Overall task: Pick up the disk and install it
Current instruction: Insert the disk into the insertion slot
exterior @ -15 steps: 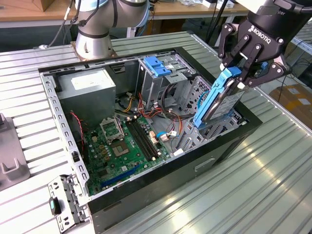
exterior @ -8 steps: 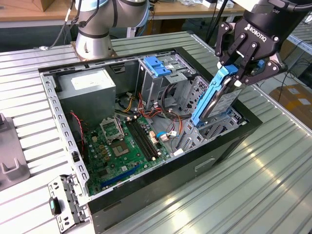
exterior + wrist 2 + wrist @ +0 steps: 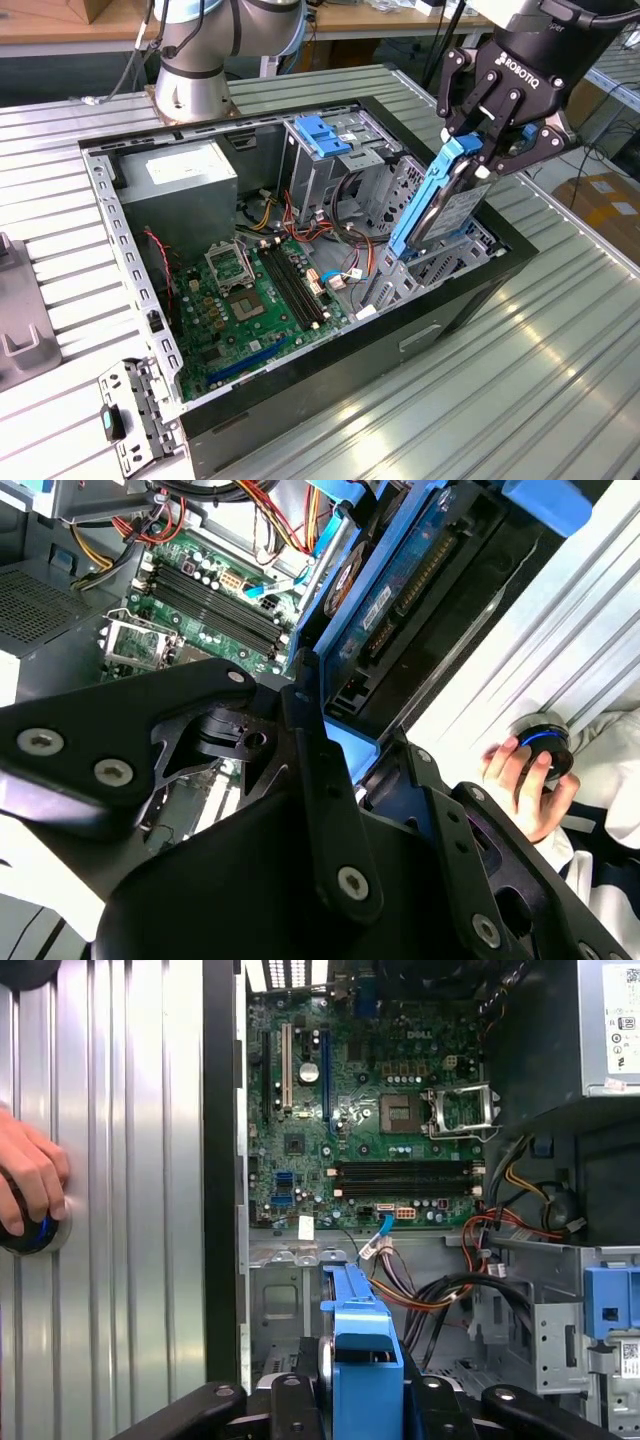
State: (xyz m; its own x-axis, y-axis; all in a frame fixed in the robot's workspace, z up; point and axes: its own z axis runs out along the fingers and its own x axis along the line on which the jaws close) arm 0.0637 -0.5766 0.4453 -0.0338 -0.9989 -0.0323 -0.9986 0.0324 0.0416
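Jaws of gripper [image 3: 487, 152] clamped on hard drive [image 3: 440, 210], tilted over drive bay [image 3: 455, 262]; skewed entry could jam carrier.

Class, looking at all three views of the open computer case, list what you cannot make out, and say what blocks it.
- Lower end of the disk, exterior view: hidden behind the case wall.
- Bay beneath the disk, first wrist view: covered by the tool.
- Object under the person's hand: mostly covered, cut by the edge.

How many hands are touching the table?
1. A person's hand rests on a round black and blue knob on the ribbed metal table, beside the open computer case. Others may be hidden.
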